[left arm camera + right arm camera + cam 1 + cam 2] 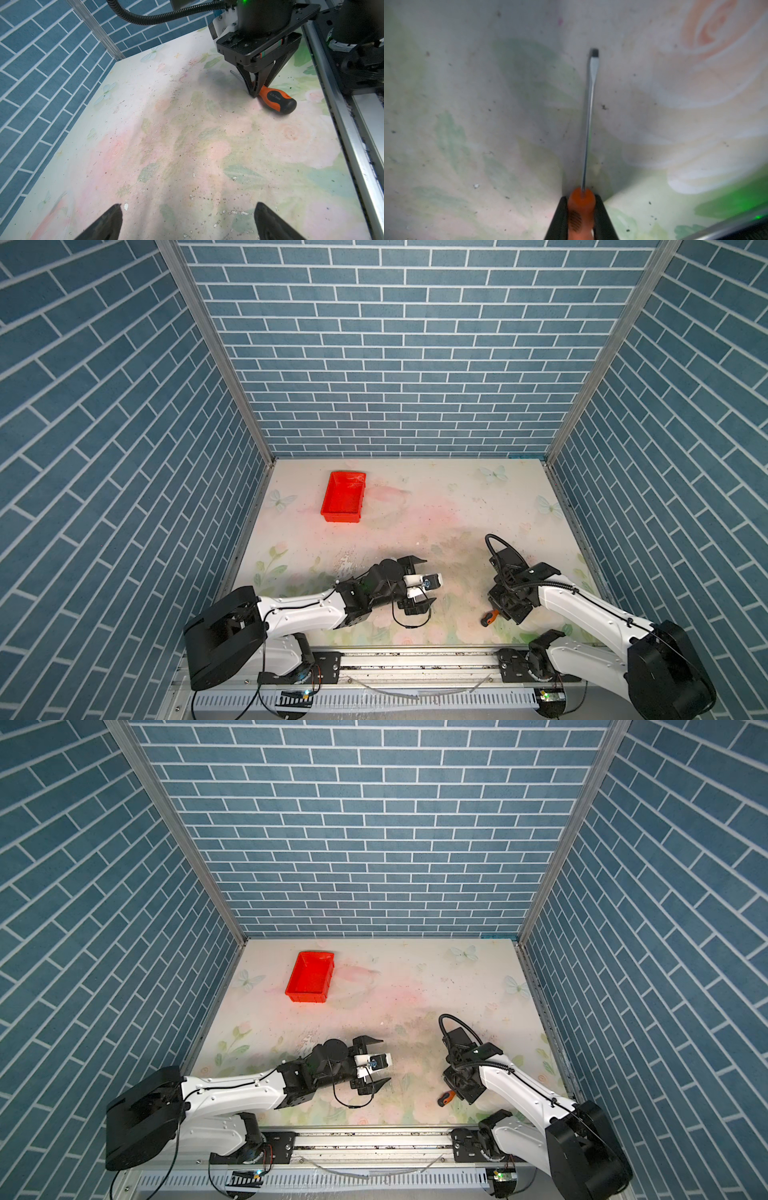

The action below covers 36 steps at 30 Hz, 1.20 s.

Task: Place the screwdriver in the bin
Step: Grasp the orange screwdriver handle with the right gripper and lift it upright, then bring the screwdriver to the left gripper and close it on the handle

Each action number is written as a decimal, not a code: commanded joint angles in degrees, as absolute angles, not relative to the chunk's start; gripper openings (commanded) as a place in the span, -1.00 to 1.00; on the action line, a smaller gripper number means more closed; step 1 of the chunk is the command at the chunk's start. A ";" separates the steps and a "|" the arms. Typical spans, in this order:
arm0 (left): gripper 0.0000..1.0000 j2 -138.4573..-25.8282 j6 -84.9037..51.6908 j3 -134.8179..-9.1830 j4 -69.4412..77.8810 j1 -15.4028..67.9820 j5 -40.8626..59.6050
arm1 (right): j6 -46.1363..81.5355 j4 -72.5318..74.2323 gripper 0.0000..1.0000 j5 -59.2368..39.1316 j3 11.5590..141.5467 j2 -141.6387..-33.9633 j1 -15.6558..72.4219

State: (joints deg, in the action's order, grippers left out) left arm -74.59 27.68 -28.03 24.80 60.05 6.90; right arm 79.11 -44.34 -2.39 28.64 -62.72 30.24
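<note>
Grasp step: our right gripper (256,92) pinches screwdriver (275,99) handle, on table (187,135), well apart from bin (343,493); left gripper (430,580) wide, empty. Next we lift, carry over bin, release.

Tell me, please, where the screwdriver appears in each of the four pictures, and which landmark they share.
Top view: the screwdriver lies lower right, near the front rail.
Top view: same place, lower right of the middle.
Left wrist: far ahead, its handle under the right gripper.
Right wrist: middle of the picture, shaft running away from the camera.
Shared landmark: the right gripper, shut on the orange handle.
</note>
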 commanded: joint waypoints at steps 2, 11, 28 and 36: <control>0.99 -75.72 26.91 -27.48 26.75 60.49 5.75 | 80.03 -48.44 -0.87 1.93 29.10 -60.17 30.52; 0.99 -80.27 10.64 -29.18 38.57 60.38 4.29 | 67.36 -44.19 -1.00 11.34 34.29 -53.92 30.42; 0.99 -93.18 -17.50 -39.78 45.23 60.04 1.23 | 41.40 -19.82 -1.00 12.11 36.95 -47.44 30.27; 0.66 -103.30 -22.70 -48.41 53.15 59.94 7.04 | 38.30 -6.33 -1.00 4.02 30.42 -41.50 30.19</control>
State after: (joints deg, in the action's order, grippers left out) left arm -101.30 -18.96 -46.39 47.72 59.96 3.38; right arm 41.41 -14.09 8.01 32.84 -43.29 30.22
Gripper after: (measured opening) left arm 0.841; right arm 0.185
